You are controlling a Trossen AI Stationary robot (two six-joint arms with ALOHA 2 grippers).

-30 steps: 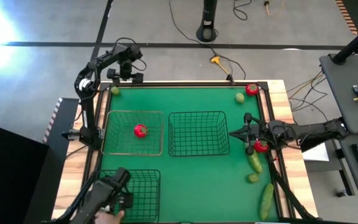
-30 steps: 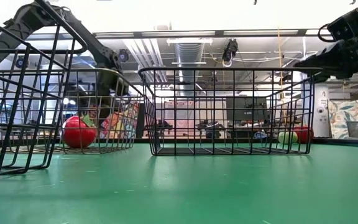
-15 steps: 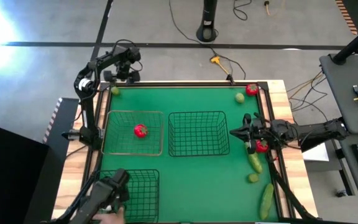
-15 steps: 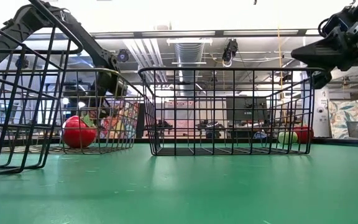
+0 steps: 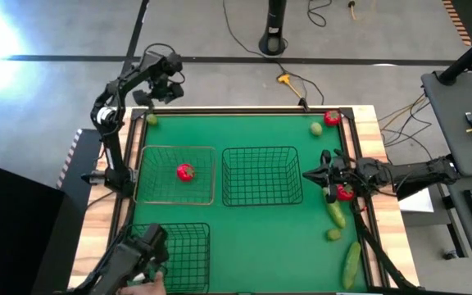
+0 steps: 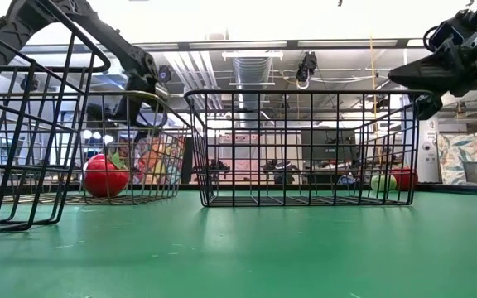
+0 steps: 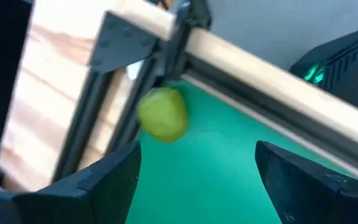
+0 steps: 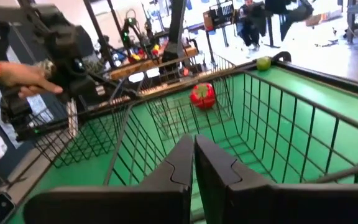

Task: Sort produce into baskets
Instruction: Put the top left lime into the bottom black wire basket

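Three wire baskets are sitting on the green table (image 5: 244,229): a paler basket (image 5: 177,174) at the left holding one red tomato (image 5: 185,172), a dark middle basket (image 5: 262,175) standing empty beside it, and a third basket (image 5: 179,256) at the near left corner, where a person's hand (image 5: 142,285) is showing at the edge.

Left gripper (image 7: 194,186) is hovering over the far left corner, its fingers spread wide with nothing between them, and a small yellow-green fruit (image 7: 163,114) is lying on the mat just beyond them, against the corner frame.

Right gripper (image 8: 193,163) is hanging above the right rim of the middle basket, fingers pressed together and carrying nothing. Just beside that arm are lying a second tomato (image 5: 344,193) and a cucumber (image 5: 336,214). Another cucumber (image 5: 351,262) is resting near the right edge, closer in.
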